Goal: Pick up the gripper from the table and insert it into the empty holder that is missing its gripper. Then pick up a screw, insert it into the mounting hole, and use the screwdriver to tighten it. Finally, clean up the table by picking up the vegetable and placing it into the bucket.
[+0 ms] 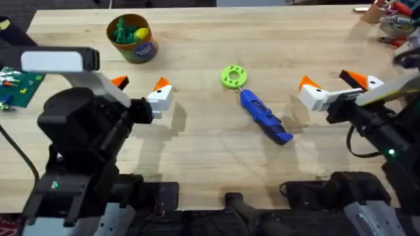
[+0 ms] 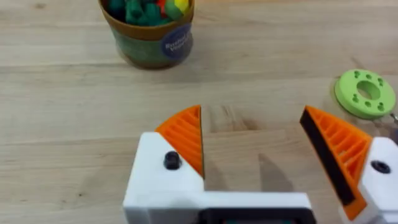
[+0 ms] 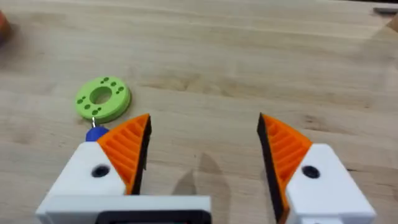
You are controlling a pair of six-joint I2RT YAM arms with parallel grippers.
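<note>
Overhead: both claws parked wide, nothing picked up yet.
My left claw sits gaping near the bucket; green disc and screwdriver lie mid-tabletop; right claw spread, empty, probably staged for reaching either.

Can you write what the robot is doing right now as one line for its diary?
left gripper: open, empty, above table | right gripper: open, empty | screwdriver: on table, tip by green disc | bucket: holds toy pieces

Blue screwdriver lies flat mid-table; bucket upright at far left, filled
</note>
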